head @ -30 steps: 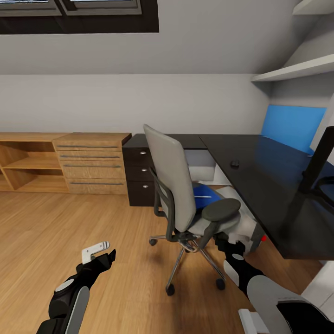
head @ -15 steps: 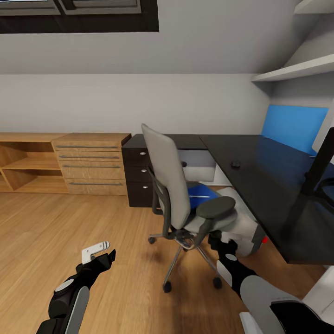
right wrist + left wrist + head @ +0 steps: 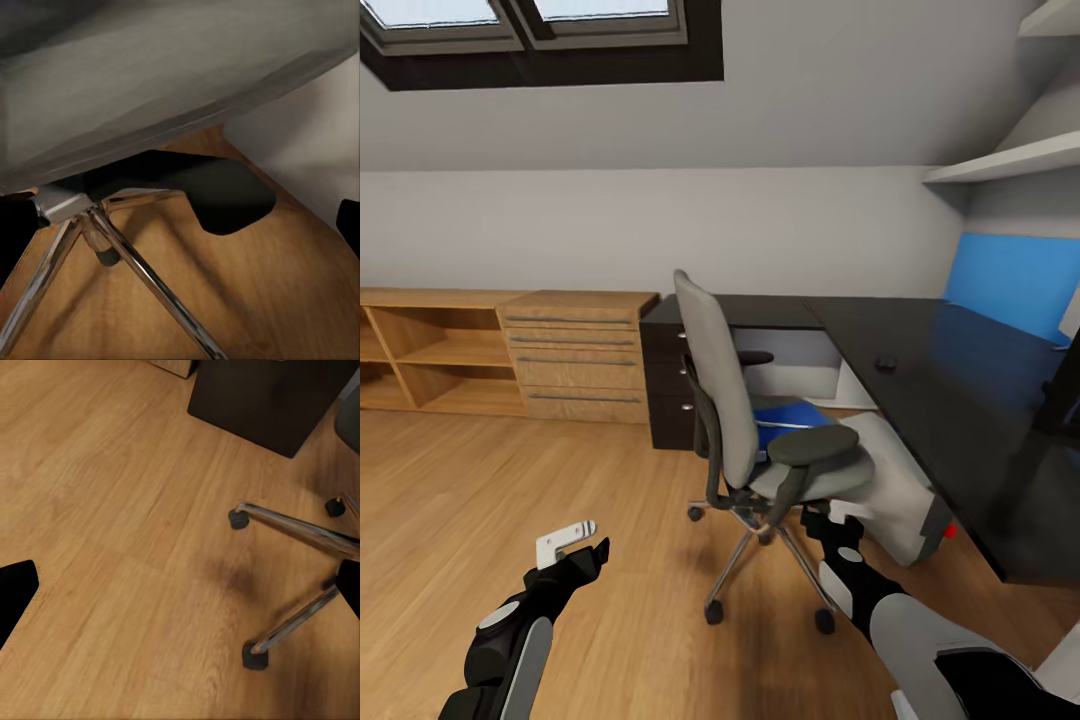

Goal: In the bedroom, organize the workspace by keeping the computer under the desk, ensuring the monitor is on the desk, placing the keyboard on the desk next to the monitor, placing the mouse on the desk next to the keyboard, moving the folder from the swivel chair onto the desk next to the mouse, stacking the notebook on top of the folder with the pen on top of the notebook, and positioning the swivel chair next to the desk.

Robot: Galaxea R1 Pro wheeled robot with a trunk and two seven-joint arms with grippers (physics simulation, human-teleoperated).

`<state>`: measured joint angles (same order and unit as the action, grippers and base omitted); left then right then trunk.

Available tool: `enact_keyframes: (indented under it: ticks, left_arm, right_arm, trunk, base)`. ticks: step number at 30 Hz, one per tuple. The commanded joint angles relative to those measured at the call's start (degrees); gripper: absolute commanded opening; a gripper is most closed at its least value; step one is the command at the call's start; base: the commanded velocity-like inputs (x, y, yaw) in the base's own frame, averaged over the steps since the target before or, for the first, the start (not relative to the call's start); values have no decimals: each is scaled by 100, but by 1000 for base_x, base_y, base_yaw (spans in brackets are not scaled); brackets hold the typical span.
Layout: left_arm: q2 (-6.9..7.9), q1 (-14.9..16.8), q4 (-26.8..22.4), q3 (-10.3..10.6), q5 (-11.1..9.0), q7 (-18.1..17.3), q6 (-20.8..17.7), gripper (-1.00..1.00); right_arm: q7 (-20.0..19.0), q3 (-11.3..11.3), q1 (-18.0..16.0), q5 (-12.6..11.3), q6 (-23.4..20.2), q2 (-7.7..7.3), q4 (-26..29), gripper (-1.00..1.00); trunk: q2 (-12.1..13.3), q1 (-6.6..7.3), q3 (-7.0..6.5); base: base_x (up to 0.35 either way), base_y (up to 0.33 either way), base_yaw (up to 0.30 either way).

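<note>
Skylights (image 3: 535,15) with dark frames sit in the sloped ceiling at the far left, above low light-wood shelving (image 3: 430,350) and a wooden drawer chest (image 3: 575,355) against the wall. Below them, over the wood floor (image 3: 450,500), the left hand (image 3: 575,545) hangs with its fingers spread wide and nothing between them; its wrist view looks down on floorboards and the chair's chrome legs (image 3: 300,521) with black casters. A black drawer unit (image 3: 665,385) with silver knobs stands next. The swivel chair (image 3: 760,430) stands just in front of the tabletop (image 3: 950,400), its back turned toward the shelving, and the blue folder (image 3: 785,415) lies on its grey seat. The right hand (image 3: 822,522) reaches in close under the near armrest; whether it grips anything cannot be told. Its wrist view shows the seat's underside (image 3: 165,82). A white computer case (image 3: 900,490) lies on the floor under the tabletop, a small dark mouse (image 3: 886,362) rests on top, and a blue panel (image 3: 1015,285) closes the far right
</note>
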<state>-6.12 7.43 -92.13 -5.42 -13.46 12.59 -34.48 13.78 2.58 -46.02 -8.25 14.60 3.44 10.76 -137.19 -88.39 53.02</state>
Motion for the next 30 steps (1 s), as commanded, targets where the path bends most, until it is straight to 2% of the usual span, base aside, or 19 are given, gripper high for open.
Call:
enact_keyframes:
  ticks: [1, 12, 30]
  left_arm:
    - [-3, 4, -6, -3, -60, 42, -24, 100]
    - [-11, 4, -2, 11, -65, 42, -24, 100]
    - [-12, 4, 11, 38, -60, 42, -24, 100]
  right_arm:
    - [12, 32, -4, -54, 26, 3, -4, 100]
    - [11, 32, -4, -54, 26, 23, -4, 100]
    - [11, 32, -4, -54, 34, 25, -4, 100]
  trunk:
    - [-2, 1, -3]
    - [-2, 1, -89]
    - [-2, 1, -210]
  base:
    - [0, 0, 157]
    - [-124, 108, 166]
    - [-5, 5, 185]
